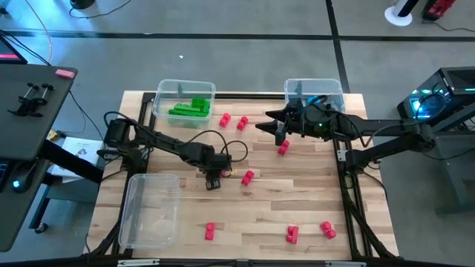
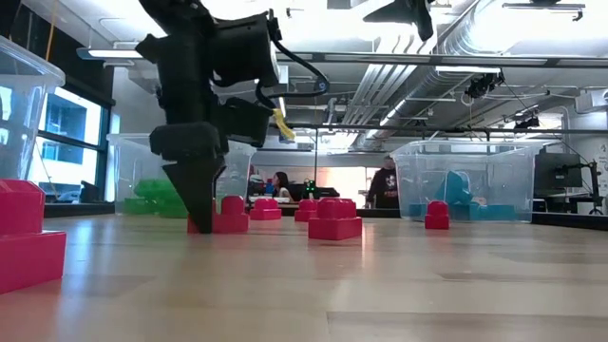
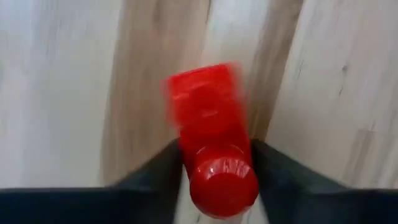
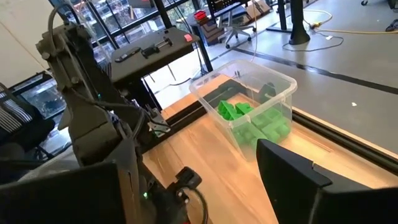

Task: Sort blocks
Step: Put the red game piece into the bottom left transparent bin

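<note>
My left gripper (image 1: pixel 212 180) points down at the table's middle, shut on a red block (image 3: pixel 208 118); the gripper hides that block in the high view. More red blocks lie loose on the table, such as one (image 1: pixel 247 176) just right of the gripper and another (image 1: pixel 283 149) below my right gripper (image 1: pixel 270 130). The right gripper hangs high in front of the bin of light blue blocks (image 1: pixel 315 95), open with nothing between its fingers (image 4: pixel 292 174). Green blocks (image 1: pixel 189 110) lie in the far left bin. My left gripper has the red block between its two fingers, one on each of two opposite sides (image 3: pixel 186 163), near the end with the round stud (image 3: pixel 224 180). The fingers come from above, pointing down. The block's underside (image 2: pixel 228 226) rests on the table.
An empty clear bin (image 1: pixel 152 209) stands at the near left. Three red blocks (image 1: pixel 209 231), (image 1: pixel 292 234), (image 1: pixel 327 230) lie along the near edge, two (image 1: pixel 225 119), (image 1: pixel 242 123) between the far bins. Bare wood shows between these groups.
</note>
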`<action>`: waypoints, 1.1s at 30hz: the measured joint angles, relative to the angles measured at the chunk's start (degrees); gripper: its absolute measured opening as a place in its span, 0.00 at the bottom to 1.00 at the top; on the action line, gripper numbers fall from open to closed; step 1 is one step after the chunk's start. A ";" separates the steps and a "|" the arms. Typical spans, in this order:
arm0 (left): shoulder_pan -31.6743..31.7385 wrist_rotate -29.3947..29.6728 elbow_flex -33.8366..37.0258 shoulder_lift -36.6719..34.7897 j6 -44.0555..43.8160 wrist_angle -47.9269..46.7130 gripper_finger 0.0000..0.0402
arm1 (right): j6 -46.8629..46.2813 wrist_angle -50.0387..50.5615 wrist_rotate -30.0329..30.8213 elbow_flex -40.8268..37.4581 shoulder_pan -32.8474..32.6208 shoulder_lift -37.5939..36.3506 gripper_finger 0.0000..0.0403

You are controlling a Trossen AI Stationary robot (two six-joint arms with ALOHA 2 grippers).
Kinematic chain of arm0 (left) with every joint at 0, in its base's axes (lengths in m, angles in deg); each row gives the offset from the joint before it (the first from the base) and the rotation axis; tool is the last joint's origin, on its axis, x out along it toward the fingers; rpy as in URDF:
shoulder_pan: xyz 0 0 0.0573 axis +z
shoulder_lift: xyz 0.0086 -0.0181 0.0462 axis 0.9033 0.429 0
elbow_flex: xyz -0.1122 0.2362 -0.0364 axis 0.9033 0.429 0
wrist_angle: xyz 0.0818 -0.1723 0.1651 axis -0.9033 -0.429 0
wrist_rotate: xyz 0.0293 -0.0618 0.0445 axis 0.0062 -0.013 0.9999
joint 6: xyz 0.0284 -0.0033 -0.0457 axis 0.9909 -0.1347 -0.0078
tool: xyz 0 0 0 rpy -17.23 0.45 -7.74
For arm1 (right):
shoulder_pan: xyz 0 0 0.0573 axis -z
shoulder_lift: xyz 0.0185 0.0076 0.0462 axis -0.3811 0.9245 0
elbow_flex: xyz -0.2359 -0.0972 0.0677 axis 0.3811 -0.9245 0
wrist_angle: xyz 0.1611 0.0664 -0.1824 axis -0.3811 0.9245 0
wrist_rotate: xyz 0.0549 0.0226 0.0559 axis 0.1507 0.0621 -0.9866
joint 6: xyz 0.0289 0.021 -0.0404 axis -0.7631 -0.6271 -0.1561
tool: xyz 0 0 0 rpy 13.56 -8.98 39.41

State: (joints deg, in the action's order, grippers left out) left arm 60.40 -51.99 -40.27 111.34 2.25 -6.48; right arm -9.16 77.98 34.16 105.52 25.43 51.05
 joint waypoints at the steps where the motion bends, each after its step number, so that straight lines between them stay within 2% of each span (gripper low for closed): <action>1: 0.29 0.24 0.00 -0.27 -0.28 -0.37 0.25 | 0.00 0.00 0.00 0.00 0.00 0.00 0.51; 2: 0.69 0.25 -0.02 -0.73 -0.63 -0.46 0.19 | 0.00 0.00 0.00 0.00 0.00 0.00 0.51; 6: 3.20 1.53 -1.90 -5.96 -0.71 -4.38 0.19 | 0.32 0.07 0.00 0.00 0.00 0.00 0.51; 12: 7.37 3.73 -6.13 -22.17 3.21 -11.90 0.19 | 3.00 0.50 0.00 0.00 0.00 0.00 0.51; 15: 7.53 2.72 -8.31 -31.05 -2.90 -19.48 0.19 | 3.54 0.55 -0.04 0.00 0.00 0.00 0.51; 17: 5.93 0.45 -9.71 -36.05 -11.88 -26.64 0.19 | 3.52 0.97 -0.98 0.00 0.00 0.00 0.51; 21: -3.74 -6.40 -11.63 -44.07 -33.83 -36.98 0.19 | 5.55 2.03 -3.44 -0.02 0.02 0.38 0.51; 23: -11.70 -8.68 -11.87 -46.21 -44.05 -39.49 0.19 | 6.44 2.71 -5.38 -0.02 0.02 0.90 0.51; 26: -24.37 -8.92 -11.62 -46.79 -56.71 -41.88 0.19 | 5.70 4.13 -8.64 -0.04 0.00 1.61 0.51; 29: -35.11 -8.71 -8.98 -45.65 -63.64 -43.11 0.19 | 2.41 5.00 -12.02 -0.04 -0.52 1.92 0.51; 33: -43.36 -8.62 -2.44 -43.04 -64.60 -40.92 0.19 | -5.91 5.65 -13.89 -0.04 -3.41 1.99 0.51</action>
State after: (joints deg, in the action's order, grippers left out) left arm 17.04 -60.61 -42.70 68.29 -62.35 -47.40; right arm -15.07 83.63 20.28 105.48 22.01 53.04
